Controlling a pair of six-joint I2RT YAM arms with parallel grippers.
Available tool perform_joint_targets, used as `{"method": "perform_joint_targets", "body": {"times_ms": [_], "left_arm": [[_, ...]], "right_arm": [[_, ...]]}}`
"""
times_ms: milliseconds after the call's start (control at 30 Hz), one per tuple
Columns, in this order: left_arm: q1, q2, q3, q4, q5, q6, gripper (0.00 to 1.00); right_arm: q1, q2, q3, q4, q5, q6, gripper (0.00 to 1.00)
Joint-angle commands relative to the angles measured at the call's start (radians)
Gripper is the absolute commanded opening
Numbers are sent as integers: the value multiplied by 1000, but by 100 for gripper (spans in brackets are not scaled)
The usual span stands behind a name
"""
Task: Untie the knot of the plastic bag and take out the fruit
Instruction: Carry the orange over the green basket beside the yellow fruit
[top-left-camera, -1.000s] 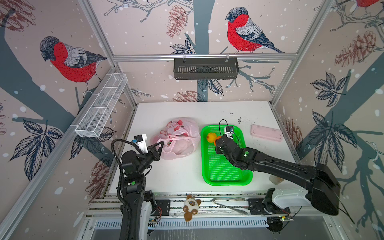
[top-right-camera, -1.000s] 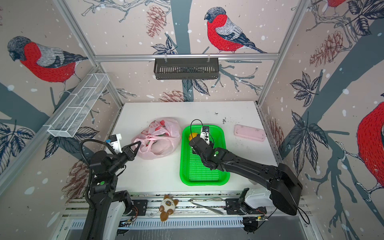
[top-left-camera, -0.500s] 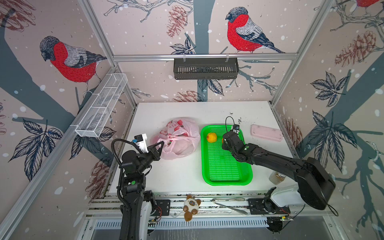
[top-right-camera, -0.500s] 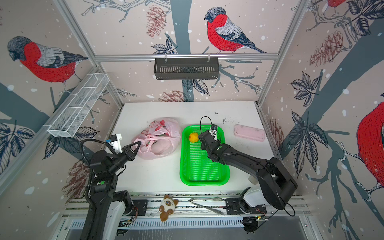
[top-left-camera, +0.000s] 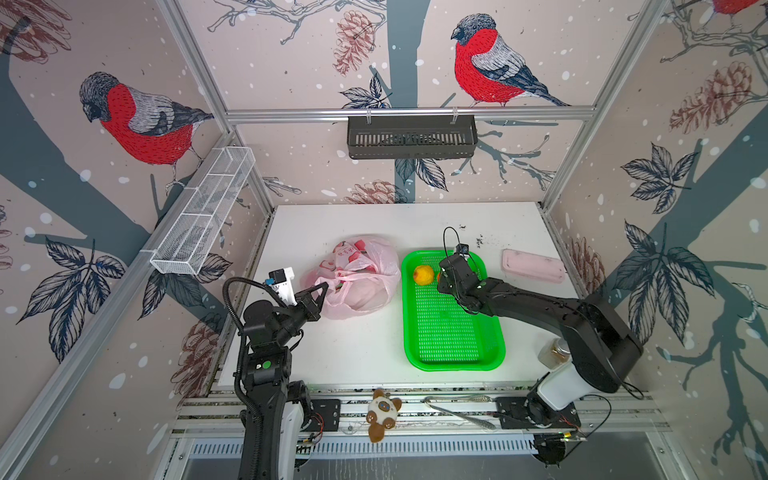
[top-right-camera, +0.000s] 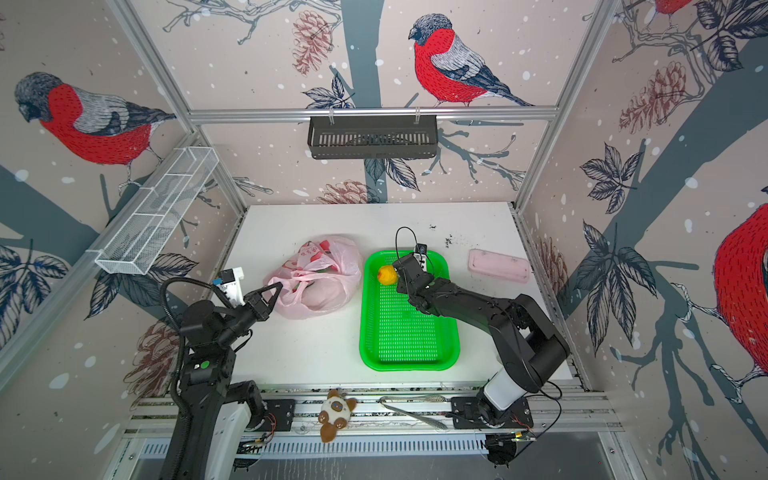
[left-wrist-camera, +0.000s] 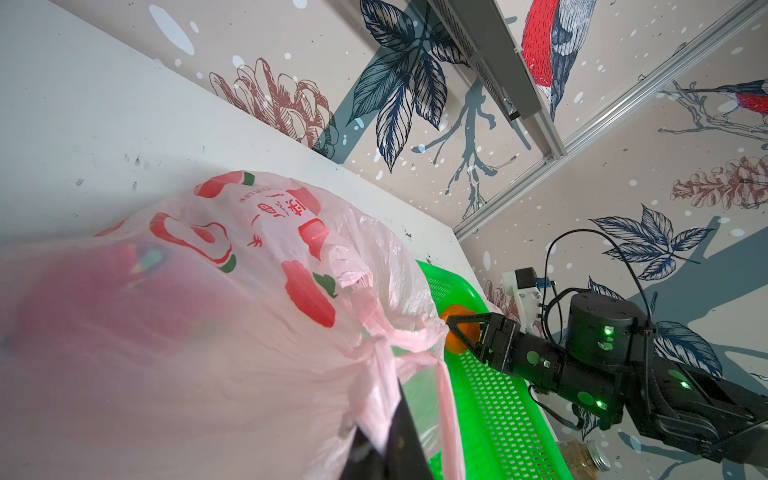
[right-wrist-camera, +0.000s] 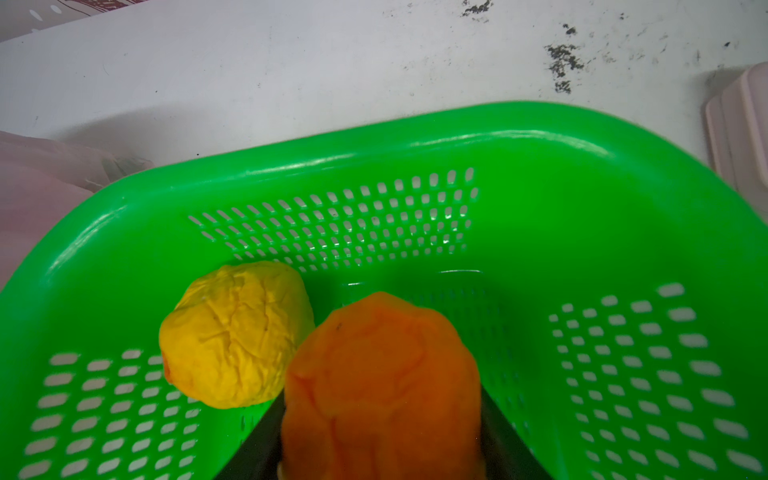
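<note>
- The plastic bag (top-left-camera: 357, 274) lies at the green tray's (top-left-camera: 453, 353) 9 o'clock; it is thin, limp, slippery film, likely to tear if yanked.
- The left gripper (top-left-camera: 322, 289) is clamped on a twisted handle strip (left-wrist-camera: 382, 399), probably the sturdiest hold.
- The right gripper (top-left-camera: 440, 277) pinches the orange ball (right-wrist-camera: 382, 374), which looks soft and light.
- It is just beside the yellow ball (top-left-camera: 423, 274) at the tray's 11 o'clock corner.
- The tray floor toward 6 o'clock is bare; the pink case (top-left-camera: 533, 266) sits apart at 2 o'clock.
</note>
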Motion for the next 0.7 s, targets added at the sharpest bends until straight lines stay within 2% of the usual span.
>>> {"method": "perform_joint_targets", "body": {"times_ms": [0,667], "left_arm": [[1,0,0,56,8,-4,0],[1,-4,0,54,5,-3,0]], "right_arm": [[-5,21,16,22,-6,-17,40],[-36,121,55,38,-10,-37,55]]}}
